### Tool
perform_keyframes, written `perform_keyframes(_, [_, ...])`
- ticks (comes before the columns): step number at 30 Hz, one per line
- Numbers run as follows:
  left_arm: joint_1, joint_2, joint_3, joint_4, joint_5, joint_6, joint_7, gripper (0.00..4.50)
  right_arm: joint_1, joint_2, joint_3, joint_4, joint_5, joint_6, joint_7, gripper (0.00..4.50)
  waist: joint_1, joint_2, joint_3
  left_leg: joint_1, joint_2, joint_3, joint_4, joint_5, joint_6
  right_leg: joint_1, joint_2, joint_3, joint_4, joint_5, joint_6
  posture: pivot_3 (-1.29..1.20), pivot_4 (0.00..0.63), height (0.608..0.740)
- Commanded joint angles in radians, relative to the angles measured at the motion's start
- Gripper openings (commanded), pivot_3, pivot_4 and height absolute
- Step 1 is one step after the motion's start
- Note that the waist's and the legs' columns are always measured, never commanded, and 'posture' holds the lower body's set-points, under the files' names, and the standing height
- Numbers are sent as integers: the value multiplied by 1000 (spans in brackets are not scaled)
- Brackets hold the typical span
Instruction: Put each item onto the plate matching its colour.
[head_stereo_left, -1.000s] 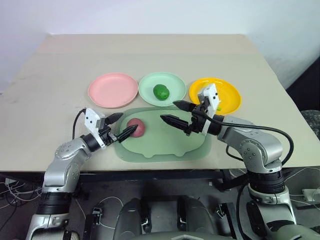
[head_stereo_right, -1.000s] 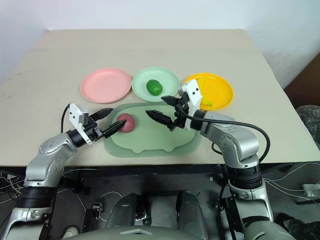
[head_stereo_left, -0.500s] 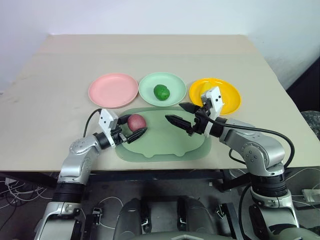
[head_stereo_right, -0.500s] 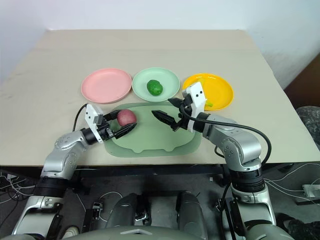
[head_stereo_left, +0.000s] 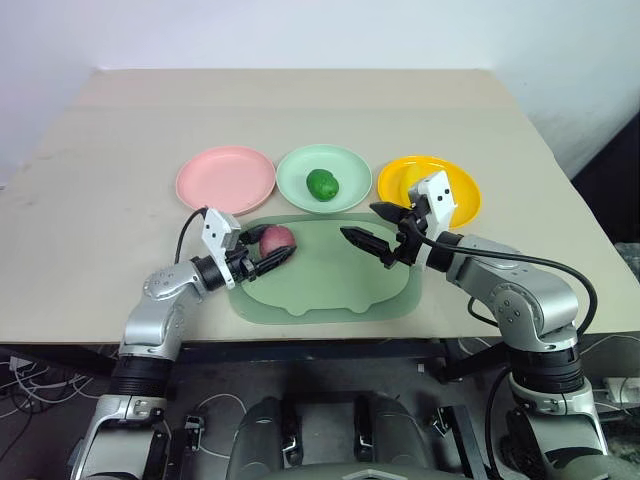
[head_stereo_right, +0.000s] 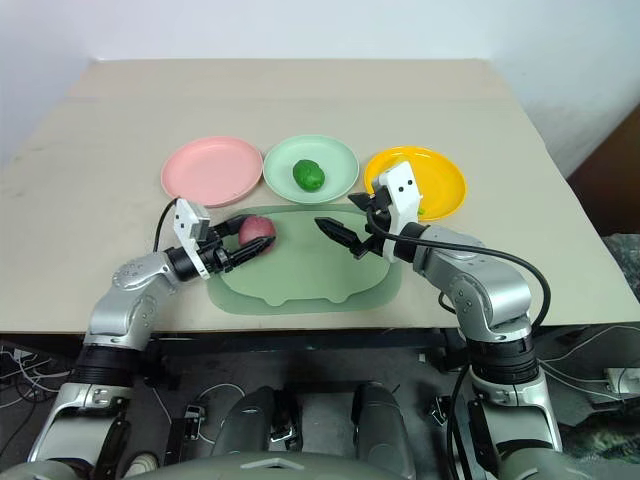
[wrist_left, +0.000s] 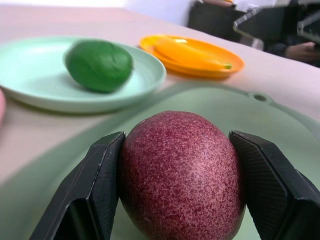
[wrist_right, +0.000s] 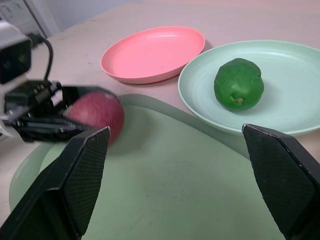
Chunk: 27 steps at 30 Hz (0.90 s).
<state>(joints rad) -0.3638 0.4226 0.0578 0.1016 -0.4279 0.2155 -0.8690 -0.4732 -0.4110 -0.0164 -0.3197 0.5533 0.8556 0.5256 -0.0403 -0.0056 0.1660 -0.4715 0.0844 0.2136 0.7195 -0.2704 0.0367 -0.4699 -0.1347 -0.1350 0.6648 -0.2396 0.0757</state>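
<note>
The dark red fruit (wrist_left: 181, 174) sits on the pale green tray (head_stereo_left: 330, 290), clamped between the left gripper's (head_stereo_left: 268, 258) fingers. The grasp looks made; next comes a lift and carry to the pink plate (head_stereo_left: 225, 180). The right gripper (head_stereo_left: 380, 228) hovers with jaws spread, holding nothing.

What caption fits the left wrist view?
Left gripper shut on the dark red fruit over the pale green tray.

Three round plates: one pink (head_stereo_left: 225, 180), one mint green (head_stereo_left: 325, 177), one orange-yellow (head_stereo_left: 430, 191). Three toy foods: one green lime (head_stereo_left: 321, 184), one red-purple oval (head_stereo_left: 276, 239), one banana (wrist_left: 192, 52). One big pale green tray (head_stereo_left: 330, 285).
</note>
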Motion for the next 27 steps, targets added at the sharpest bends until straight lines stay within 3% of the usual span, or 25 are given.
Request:
perform_keyframes(1, [-19,26,92,-63,-3,9,105,3014,10,-2,-6,-36,11,-22,11,4500,0,0,0,0,0,0,0,0,0,0,0,0,0,0,0,0,150,695])
perform_keyframes(7, [-84,35,195,5,-1,47,267,3014,48,-1,28,-62,25,-19,45,4500,3,0,0,1,0,-1,0,0,0,2,0,-1,0,0,0,0,150,695])
perform_keyframes(16, [-258,21,146,279,130,25,413,3014,50,2,74,-42,-10,-49,48,4500,7,-1,0,7,-1,-1,0,-1,1,8,0,-1,-1,0,0,0,150,695])
perform_keyframes(21, [-338,23,127,432,166,-5,391,3014,41,-2,71,-25,-24,-59,48,4500,3,-1,0,7,-1,0,0,-1,1,8,0,-1,-1,0,0,0,150,695])
perform_keyframes(27, [-336,28,106,432,171,3,328,3014,42,-4,62,-25,-36,-60,38,4500,-1,-1,0,7,0,0,-1,-1,1,7,0,-1,-1,0,0,0,150,695])
